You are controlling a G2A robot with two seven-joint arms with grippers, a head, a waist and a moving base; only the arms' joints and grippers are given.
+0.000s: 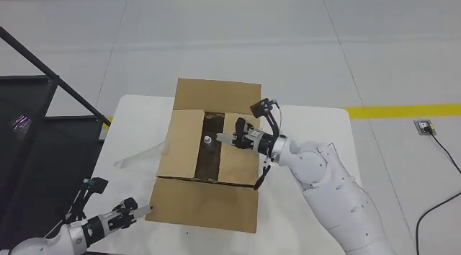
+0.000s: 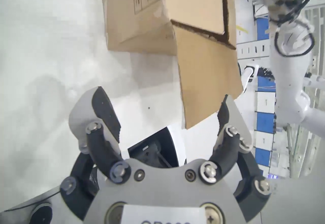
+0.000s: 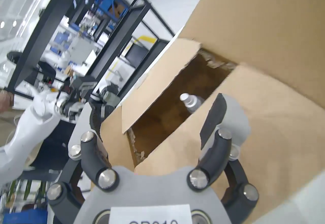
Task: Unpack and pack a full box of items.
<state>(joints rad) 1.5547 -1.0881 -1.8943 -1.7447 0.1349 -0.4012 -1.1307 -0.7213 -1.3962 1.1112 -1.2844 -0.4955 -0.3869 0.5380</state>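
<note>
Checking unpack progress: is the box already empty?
No, a white-capped bottle is inside the box, visible through the opening at its top.

1 cardboard box [image 1: 205, 204] with 4 flaps. 1 bottle [image 3: 190, 101] seen inside. 1 table [image 1: 144, 122]. 1 clear plastic piece [image 1: 133, 158]. 2 grippers: left gripper [image 2: 162, 96], right gripper [image 3: 156, 105]. 1 floor socket [image 1: 425, 127].

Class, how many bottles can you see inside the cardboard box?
1: a white-capped bottle shows through the gap between the side flaps of the box; more may be hidden under them.
</note>
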